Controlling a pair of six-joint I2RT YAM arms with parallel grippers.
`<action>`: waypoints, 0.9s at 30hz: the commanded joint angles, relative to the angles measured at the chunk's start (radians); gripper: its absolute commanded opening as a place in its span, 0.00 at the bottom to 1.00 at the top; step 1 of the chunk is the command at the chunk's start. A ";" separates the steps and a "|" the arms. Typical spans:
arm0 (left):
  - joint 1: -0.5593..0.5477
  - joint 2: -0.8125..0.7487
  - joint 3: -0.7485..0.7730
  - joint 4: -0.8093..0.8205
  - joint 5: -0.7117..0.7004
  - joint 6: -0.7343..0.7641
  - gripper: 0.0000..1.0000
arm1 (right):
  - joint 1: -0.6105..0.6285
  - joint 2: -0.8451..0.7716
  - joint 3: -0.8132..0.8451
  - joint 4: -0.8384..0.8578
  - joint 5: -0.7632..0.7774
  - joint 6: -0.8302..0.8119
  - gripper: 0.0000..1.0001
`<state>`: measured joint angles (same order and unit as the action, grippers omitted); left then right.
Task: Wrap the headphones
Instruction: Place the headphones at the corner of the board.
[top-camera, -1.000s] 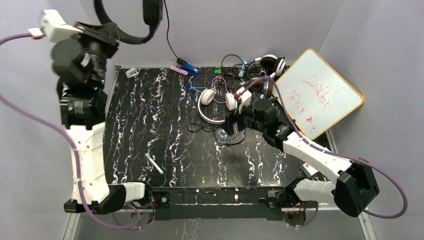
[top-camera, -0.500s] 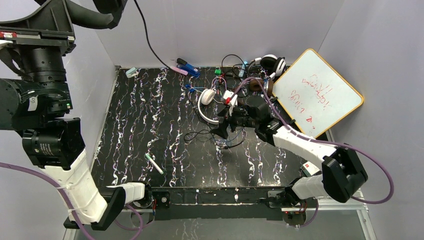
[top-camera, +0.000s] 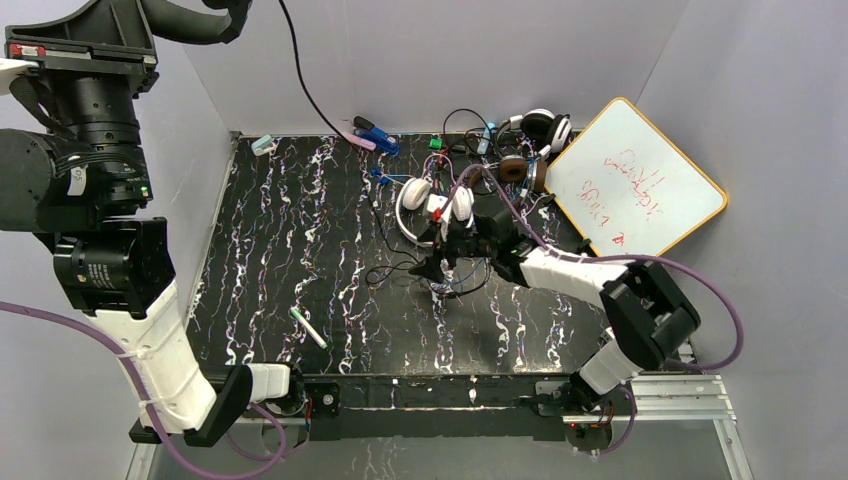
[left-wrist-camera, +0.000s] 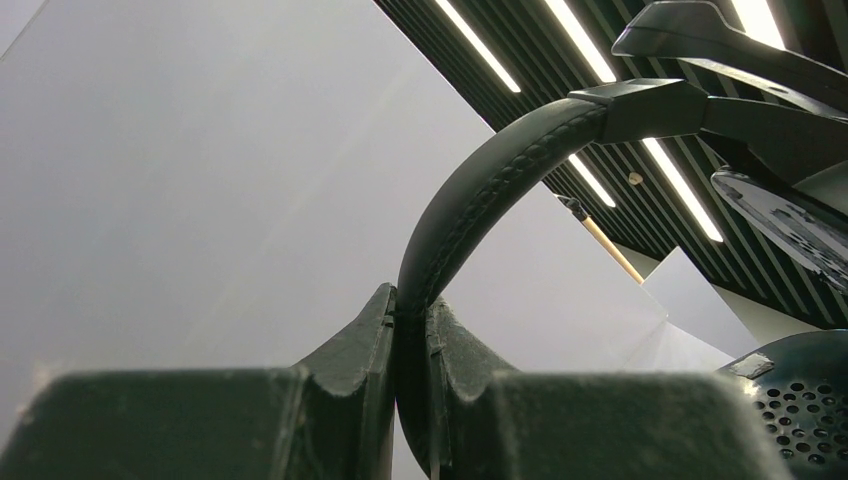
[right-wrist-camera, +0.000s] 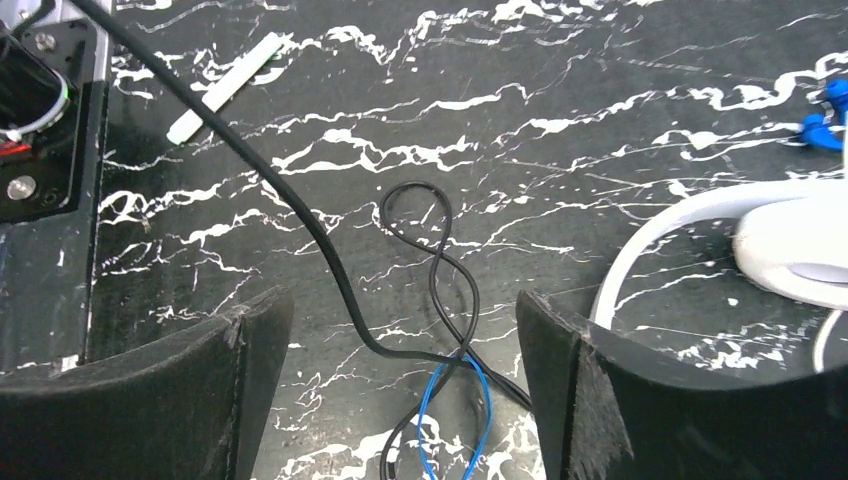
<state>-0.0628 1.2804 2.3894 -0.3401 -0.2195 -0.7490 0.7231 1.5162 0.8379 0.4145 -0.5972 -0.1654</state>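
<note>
High at the left, left fingers (left-wrist-camera: 345, 385) clamp the black headphones (left-wrist-camera: 480, 190) by the stiff headband. Right fingers (right-wrist-camera: 205, 400), spread wide, straddle its light, limp cord (right-wrist-camera: 300, 215), the likely next hold.

Up high at far left, black set (top-camera: 190, 22) pinched by its stitched, padded band (left-wrist-camera: 480, 190) in the left gripper (left-wrist-camera: 410, 325), perforated ear cup (left-wrist-camera: 800, 410) close by, black cord (top-camera: 310, 95) trailing down onto the table (top-camera: 300, 250). Mid-right on the table, white set (top-camera: 415, 190) lying flat, cups side by side, band curving toward the near edge. Behind it, brown-cupped set (top-camera: 520, 170) and black-and-white set (top-camera: 542, 125) near the far edge, thin cords (top-camera: 440, 268) tangled in loops in front of the white set.
</note>
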 joint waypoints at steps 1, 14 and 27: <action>-0.005 -0.008 0.025 0.069 -0.034 -0.014 0.06 | 0.033 0.074 0.056 0.080 -0.013 -0.028 0.87; -0.012 -0.049 -0.180 0.070 -0.124 0.010 0.03 | 0.052 -0.016 0.233 0.038 0.195 0.128 0.01; -0.012 -0.161 -0.618 0.108 -0.254 -0.064 0.02 | -0.222 0.093 1.347 -0.689 0.809 0.140 0.01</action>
<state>-0.0715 1.1820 1.7958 -0.3111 -0.3977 -0.7719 0.5774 1.5936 2.0201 -0.1055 -0.0601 -0.0696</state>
